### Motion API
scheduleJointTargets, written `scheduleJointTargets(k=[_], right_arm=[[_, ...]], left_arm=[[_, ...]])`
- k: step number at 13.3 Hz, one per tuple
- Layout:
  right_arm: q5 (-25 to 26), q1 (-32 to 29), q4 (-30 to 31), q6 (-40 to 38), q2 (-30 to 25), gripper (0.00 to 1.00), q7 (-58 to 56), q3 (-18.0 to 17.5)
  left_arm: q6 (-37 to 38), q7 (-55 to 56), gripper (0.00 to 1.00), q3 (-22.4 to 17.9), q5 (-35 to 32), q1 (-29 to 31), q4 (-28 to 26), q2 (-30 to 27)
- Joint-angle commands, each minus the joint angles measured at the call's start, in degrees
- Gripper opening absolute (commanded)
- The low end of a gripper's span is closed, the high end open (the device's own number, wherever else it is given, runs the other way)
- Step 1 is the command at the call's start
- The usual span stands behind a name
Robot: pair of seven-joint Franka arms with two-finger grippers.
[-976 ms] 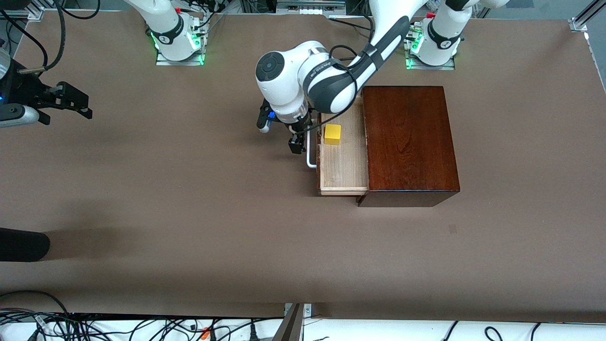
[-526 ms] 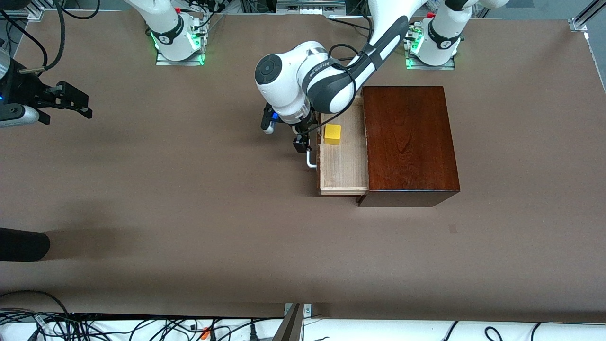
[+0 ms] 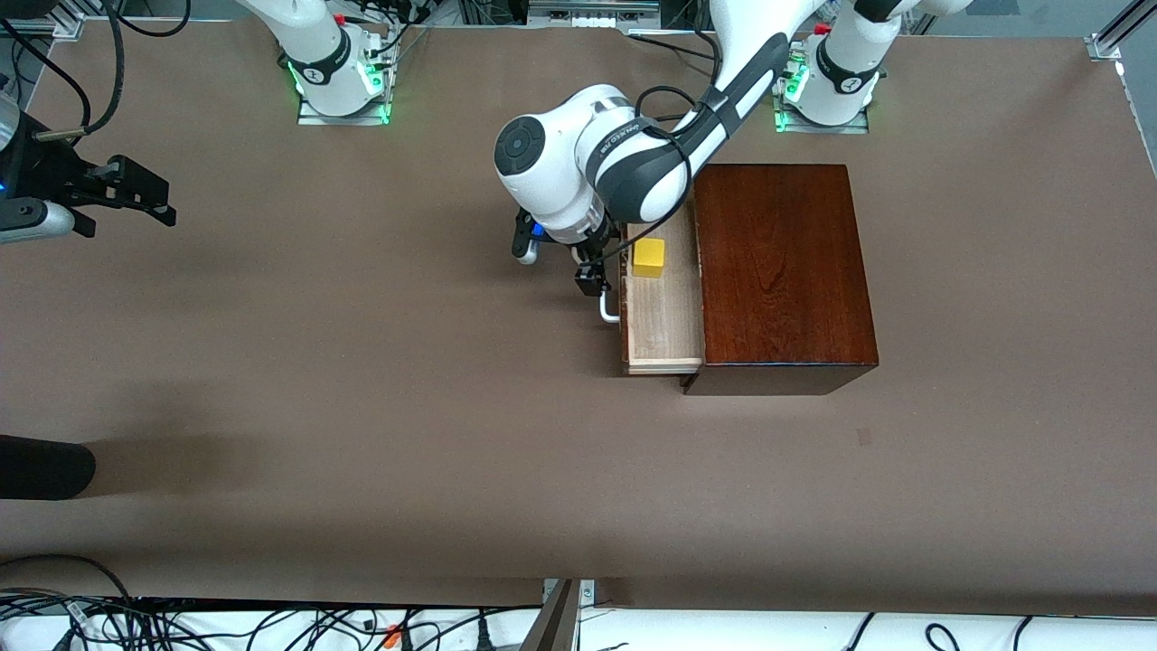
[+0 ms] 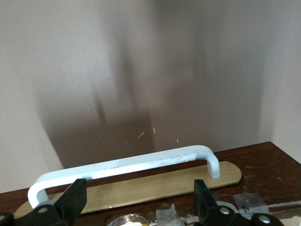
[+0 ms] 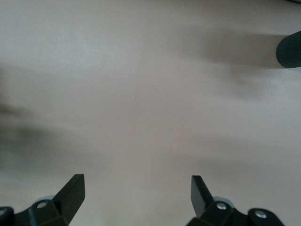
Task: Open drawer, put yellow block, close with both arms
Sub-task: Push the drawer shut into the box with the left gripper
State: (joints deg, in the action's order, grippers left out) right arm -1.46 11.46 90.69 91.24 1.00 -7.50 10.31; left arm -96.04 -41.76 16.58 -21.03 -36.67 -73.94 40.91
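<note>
The drawer [image 3: 664,321] stands partly out of the dark mahogany box [image 3: 782,271], its front toward the right arm's end of the table. The yellow block [image 3: 648,257] lies in the pale tray, toward the robots' bases. My left gripper [image 3: 592,278] is against the drawer front at the white handle [image 3: 609,312]. In the left wrist view the left gripper [image 4: 139,190] is open, its fingers wide apart alongside the handle [image 4: 127,165], gripping nothing. My right gripper [image 3: 145,199] waits open over bare table at the right arm's end, and the right wrist view shows this gripper [image 5: 136,186] holding nothing.
A dark rounded object [image 3: 45,466] juts in at the right arm's end of the table, nearer to the front camera; the same object [image 5: 289,49] shows in the right wrist view. Cables run along the table's front edge. Brown table surface surrounds the box.
The drawer has slid partway into the box, carrying the yellow block with it, and my left gripper has moved the same way against the drawer front. The right arm has not moved.
</note>
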Motion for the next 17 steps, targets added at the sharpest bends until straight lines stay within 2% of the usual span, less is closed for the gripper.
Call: scheduleJointTargets(k=[1, 12, 17], right_arm=[[-0.73, -0.13, -1.21, -0.97, 0.32, 1.00, -0.49, 0.24], [-0.82, -0.13, -1.21, -1.15, 0.32, 1.00, -0.23, 0.24], [-0.82, -0.13, -1.21, -1.15, 0.32, 1.00, -0.32, 0.24]], left_arm=[[0.85, -1.04, 1.00, -0.05, -4.01, 2.12, -5.24, -4.08], [0.85, -3.59, 1.00, -0.06, -4.19, 9.24, -15.35, -10.94], [1.20, -3.50, 1.00, -0.14, -4.46, 11.00, -17.46, -11.73]])
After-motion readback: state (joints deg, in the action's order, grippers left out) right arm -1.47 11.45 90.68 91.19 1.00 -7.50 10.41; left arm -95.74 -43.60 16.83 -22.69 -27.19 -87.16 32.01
